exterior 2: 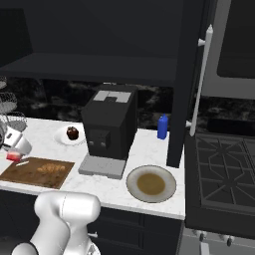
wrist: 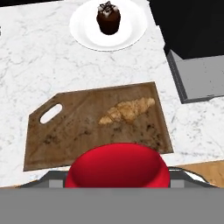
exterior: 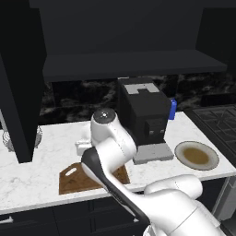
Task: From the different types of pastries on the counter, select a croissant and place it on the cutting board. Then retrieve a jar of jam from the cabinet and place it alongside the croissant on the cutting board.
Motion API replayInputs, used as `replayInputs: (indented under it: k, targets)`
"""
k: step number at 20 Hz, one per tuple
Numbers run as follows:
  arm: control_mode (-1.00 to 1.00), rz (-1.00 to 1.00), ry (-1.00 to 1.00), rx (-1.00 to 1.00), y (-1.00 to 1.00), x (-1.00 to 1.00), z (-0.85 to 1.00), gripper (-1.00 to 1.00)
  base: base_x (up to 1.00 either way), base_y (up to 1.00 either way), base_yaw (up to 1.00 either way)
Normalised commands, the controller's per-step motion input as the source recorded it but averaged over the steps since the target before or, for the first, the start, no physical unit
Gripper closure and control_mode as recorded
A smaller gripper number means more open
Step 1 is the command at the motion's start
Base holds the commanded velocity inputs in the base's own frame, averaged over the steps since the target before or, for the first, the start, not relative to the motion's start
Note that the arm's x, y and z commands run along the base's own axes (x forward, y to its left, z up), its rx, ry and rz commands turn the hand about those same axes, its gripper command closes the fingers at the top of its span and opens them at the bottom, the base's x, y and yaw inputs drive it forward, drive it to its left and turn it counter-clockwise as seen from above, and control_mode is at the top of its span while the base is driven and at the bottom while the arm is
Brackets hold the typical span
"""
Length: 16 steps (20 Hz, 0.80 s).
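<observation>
- Jam jar (wrist: 117, 165) sits pinched in the gripper (wrist: 117, 181), hovering over the near edge of the cutting board (wrist: 65, 131).
- Croissant (wrist: 127, 110) lies on the board's far-right part.
- Lower straight onto bare wood beside the croissant, then release.

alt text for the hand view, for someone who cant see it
A red-lidded jar of jam held in the hand hangs over a brown cutting board where a croissant lies. Beyond, on the white marble counter, a chocolate cupcake sits on a white plate.
</observation>
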Motion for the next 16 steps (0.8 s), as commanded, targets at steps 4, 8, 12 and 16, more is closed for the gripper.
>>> replayInputs:
  k: [4,8,12,16]
  targets:
    - [-1.0,0.0,-0.1,0.0,0.14,0.0,-0.45,1.0,0.0,0.0,0.0]
    - [-1.0,0.0,-0.05,0.0,0.08,0.0,-0.35,1.0,0.0,0.0,0.0]
    - [-1.0,0.0,-0.09,0.0,0.11,0.0,-0.09,1.0,0.0,0.0,0.0]
    - [-1.0,0.0,-0.08,0.0,0.12,0.03,-0.02,1.0,0.0,0.0,0.0]
